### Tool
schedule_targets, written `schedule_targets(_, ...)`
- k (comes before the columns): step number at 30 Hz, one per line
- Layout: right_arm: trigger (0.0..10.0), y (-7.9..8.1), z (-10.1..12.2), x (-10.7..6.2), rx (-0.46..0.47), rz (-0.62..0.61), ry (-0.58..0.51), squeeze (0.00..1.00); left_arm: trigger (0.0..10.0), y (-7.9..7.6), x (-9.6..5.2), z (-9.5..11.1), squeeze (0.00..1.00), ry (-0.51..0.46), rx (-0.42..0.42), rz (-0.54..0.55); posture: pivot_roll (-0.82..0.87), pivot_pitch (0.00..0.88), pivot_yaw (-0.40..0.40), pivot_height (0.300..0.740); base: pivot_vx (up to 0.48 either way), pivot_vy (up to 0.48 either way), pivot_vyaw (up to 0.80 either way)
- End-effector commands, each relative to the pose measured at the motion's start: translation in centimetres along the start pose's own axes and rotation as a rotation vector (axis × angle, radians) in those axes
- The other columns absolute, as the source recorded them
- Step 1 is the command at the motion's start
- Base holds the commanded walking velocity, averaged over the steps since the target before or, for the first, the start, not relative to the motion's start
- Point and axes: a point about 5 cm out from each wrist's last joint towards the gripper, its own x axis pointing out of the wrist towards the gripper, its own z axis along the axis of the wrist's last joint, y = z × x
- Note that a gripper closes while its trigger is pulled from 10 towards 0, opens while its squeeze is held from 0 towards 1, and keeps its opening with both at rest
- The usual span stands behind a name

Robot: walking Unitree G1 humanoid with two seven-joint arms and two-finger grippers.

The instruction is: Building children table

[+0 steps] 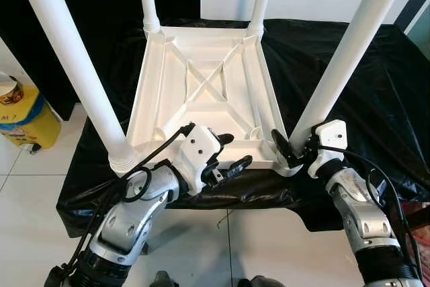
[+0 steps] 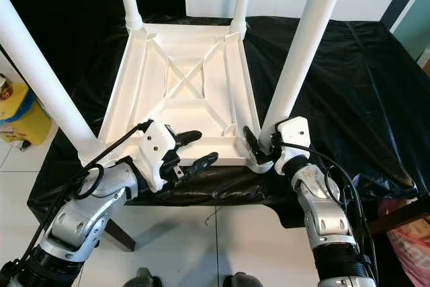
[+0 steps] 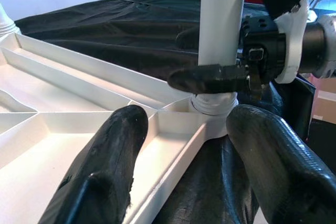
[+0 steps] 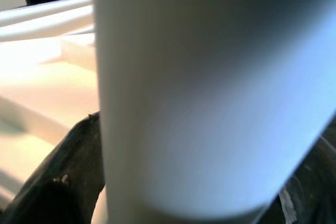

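The children's table (image 1: pixel 201 92) lies upside down on a black cloth (image 1: pixel 376 99) that covers a low surface, with pale floor tiles (image 1: pixel 201 247) in front, a white wall behind and a yellow container (image 1: pixel 27 122) on the floor to the robot's left. It is white plastic, its underside ribbed with an X brace, and 4 round white legs stand up from its corners, their tops cut off by the frame. The right gripper (image 1: pixel 290 151) clamps the base of the near right leg (image 1: pixel 342 58); its wrist view is a blur of white tube. The left gripper (image 1: pixel 227 153) has its fingers spread, straddling the table's near rim (image 3: pixel 173 156) without squeezing it.
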Motion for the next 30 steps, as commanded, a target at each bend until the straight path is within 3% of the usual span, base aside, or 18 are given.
schedule_targets(1, 10.0, -0.2, -0.3, 0.2, -0.004, 0.028, 0.02, 0.0, 10.0, -0.1, 0.1, -0.2, 0.0, 0.017, -0.005, -0.028, 0.08, 0.098, -0.049, 0.74, 0.0, 0.0, 0.0)
schedule_targets(5, 10.0, -0.8, -0.4, 0.6, -0.015, 0.072, 0.031, 0.0, 10.0, -0.1, 0.0, -0.2, 0.0, 0.018, -0.001, -0.028, 0.08, 0.096, -0.057, 0.74, 0.0, 0.0, 0.0)
schedule_targets(6, 4.5, -1.0, -0.5, 0.5, -0.015, 0.08, 0.04, 0.0, 10.0, 0.0, 0.0, -0.2, 0.0, 0.019, -0.002, -0.021, 0.08, 0.096, -0.06, 0.74, 0.0, 0.0, 0.0)
schedule_targets(7, 4.5, -1.0, -0.5, 0.5, -0.015, 0.08, 0.04, 0.0, 10.0, 0.0, 0.0, -0.2, 0.0, 0.019, -0.002, -0.021, 0.08, 0.096, -0.06, 0.74, 0.0, 0.0, 0.0)
schedule_targets(8, 0.9, -1.2, -0.6, 0.4, -0.009, 0.089, 0.044, 0.0, 10.0, 0.0, 0.0, -0.2, 0.0, 0.019, -0.002, -0.017, 0.08, 0.096, -0.06, 0.74, 0.0, 0.0, 0.0)
schedule_targets(9, 0.9, -1.2, -0.6, 0.4, -0.009, 0.089, 0.044, 0.0, 10.0, 0.0, 0.0, -0.2, 0.0, 0.019, -0.002, -0.017, 0.08, 0.096, -0.06, 0.74, 0.0, 0.0, 0.0)
schedule_targets(10, 0.0, -1.4, -0.8, 0.3, -0.004, 0.095, 0.049, 0.0, 10.0, 0.0, 0.0, -0.2, 0.0, 0.017, -0.003, -0.014, 0.08, 0.097, -0.061, 0.74, 0.0, 0.0, 0.0)
schedule_targets(17, 0.0, -1.6, -1.3, -0.1, 0.009, 0.078, 0.066, 0.0, 10.0, -0.1, 0.1, -0.2, 0.0, 0.017, -0.004, -0.015, 0.08, 0.1, -0.062, 0.74, 0.0, 0.0, 0.0)
schedule_targets(18, 6.8, -1.5, -1.5, -0.3, 0.012, 0.062, 0.076, 0.0, 10.0, -0.1, 0.1, -0.3, 0.0, 0.018, -0.005, -0.015, 0.07, 0.1, -0.061, 0.74, 0.0, 0.0, 0.0)
schedule_targets(19, 6.8, -1.5, -1.5, -0.3, 0.012, 0.062, 0.076, 0.0, 10.0, -0.1, 0.1, -0.3, 0.0, 0.018, -0.005, -0.015, 0.07, 0.1, -0.061, 0.74, 0.0, 0.0, 0.0)
schedule_targets(20, 10.0, -1.3, -1.7, -0.4, 0.011, 0.055, 0.082, 0.0, 10.0, -0.1, 0.1, -0.3, 0.0, 0.018, -0.006, -0.015, 0.06, 0.101, -0.06, 0.74, 0.0, 0.0, 0.0)
schedule_targets(24, 10.0, -1.1, -2.0, -0.5, 0.001, 0.034, 0.092, 0.0, 10.0, -0.1, 0.1, -0.3, 0.0, 0.017, -0.009, -0.015, 0.06, 0.104, -0.061, 0.74, 0.0, 0.0, 0.0)
schedule_targets(30, 10.0, -0.9, -2.4, -0.9, -0.041, -0.109, 0.13, 0.0, 10.0, -0.2, 0.5, -0.3, 0.0, 0.008, -0.014, -0.015, 0.03, 0.115, -0.063, 0.74, 0.0, 0.0, 0.0)
